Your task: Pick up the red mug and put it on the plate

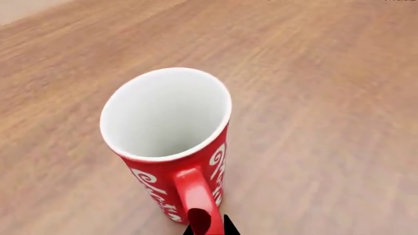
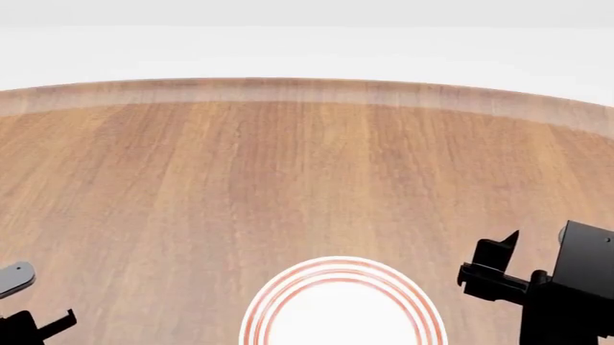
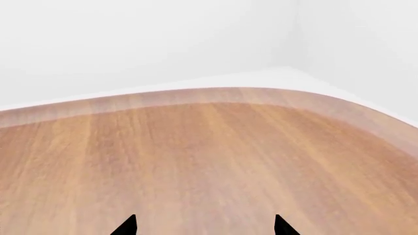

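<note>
The red mug [image 1: 170, 147] with white swirls and a white inside fills the left wrist view, seen from above over the wooden table. Its red loop handle [image 1: 195, 196] runs between the two black fingertips of my left gripper [image 1: 209, 230], which is shut on the handle. The mug is out of the head view, where only a bit of the left gripper [image 2: 39, 327] shows at the bottom left corner. The white plate [image 2: 287, 287] with red rings lies at the bottom centre. My right gripper [image 3: 203, 227] is open and empty; it is right of the plate in the head view [image 2: 489, 277].
The round wooden table [image 2: 307, 165] stretches ahead to its curved far edge [image 2: 307, 90], with a white floor and wall behind it. The right wrist view shows bare wood [image 3: 196, 156] and the table's edge.
</note>
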Controlling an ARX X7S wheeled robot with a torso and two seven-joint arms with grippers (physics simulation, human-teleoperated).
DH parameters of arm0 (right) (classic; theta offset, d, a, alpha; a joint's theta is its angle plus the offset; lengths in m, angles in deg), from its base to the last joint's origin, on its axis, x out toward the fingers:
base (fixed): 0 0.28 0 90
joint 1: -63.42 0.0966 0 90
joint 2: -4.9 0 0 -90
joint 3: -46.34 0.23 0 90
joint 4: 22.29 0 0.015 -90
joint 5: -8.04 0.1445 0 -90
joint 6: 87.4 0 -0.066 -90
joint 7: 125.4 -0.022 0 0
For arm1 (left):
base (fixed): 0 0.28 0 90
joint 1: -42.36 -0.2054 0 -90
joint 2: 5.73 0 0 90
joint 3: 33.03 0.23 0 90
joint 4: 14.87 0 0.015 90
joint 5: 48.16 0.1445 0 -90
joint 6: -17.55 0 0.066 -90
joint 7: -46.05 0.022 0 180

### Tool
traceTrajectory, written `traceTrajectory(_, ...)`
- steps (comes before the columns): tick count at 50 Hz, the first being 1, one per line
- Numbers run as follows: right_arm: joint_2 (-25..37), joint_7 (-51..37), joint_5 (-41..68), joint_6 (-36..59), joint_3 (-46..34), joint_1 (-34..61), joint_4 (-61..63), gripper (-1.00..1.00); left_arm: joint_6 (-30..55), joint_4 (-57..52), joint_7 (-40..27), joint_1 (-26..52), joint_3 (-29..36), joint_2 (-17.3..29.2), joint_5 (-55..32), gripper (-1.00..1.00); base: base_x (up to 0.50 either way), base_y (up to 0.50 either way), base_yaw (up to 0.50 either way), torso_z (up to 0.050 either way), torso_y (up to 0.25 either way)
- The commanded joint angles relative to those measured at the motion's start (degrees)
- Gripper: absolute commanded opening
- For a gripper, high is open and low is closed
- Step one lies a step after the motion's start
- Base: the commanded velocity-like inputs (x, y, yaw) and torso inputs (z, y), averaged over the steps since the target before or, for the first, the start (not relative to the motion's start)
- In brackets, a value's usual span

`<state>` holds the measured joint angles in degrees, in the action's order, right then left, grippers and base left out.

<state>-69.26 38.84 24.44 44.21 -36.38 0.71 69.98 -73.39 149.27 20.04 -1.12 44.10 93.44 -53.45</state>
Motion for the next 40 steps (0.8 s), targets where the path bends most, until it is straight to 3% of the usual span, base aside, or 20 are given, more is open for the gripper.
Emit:
traceTrajectory(1,-1.1,1.6,-0.6,-0.6,1.1,0.2,-1.2,1.00,-0.5,0.7,3.8,0.4,-1.3,-1.0,3.3,-1.00,0.00,0.00,0.00,0.000,0.000)
traceTrajectory(3,-1.1,1.6,-0.7,-0.7,1.0,0.3,-1.3,1.00,-0.2,-1.6,6.0,-0.3,-0.9,-1.0,3.4,-1.00,0.00,0.00,0.00,0.000,0.000)
traceTrajectory(11,-1.1,1.4,-0.6,-0.4,0.6,0.4,-1.2,1.00,18.1,-31.5,6.9,-9.8,0.6,-2.6,3.8,-1.00,0.00,0.00,0.00,0.000,0.000)
traceTrajectory(15,-1.2,1.4,-0.4,-0.6,0.7,0.2,-1.3,1.00,23.9,-40.3,7.8,-11.5,1.7,-2.9,3.8,-1.00,0.00,0.00,0.00,0.000,0.000)
traceTrajectory(40,-1.3,1.4,-0.1,-1.6,-0.1,0.4,-2.9,1.00,32.9,-55.7,15.5,-15.6,12.1,-4.3,3.5,-1.00,0.00,0.00,0.00,0.000,0.000)
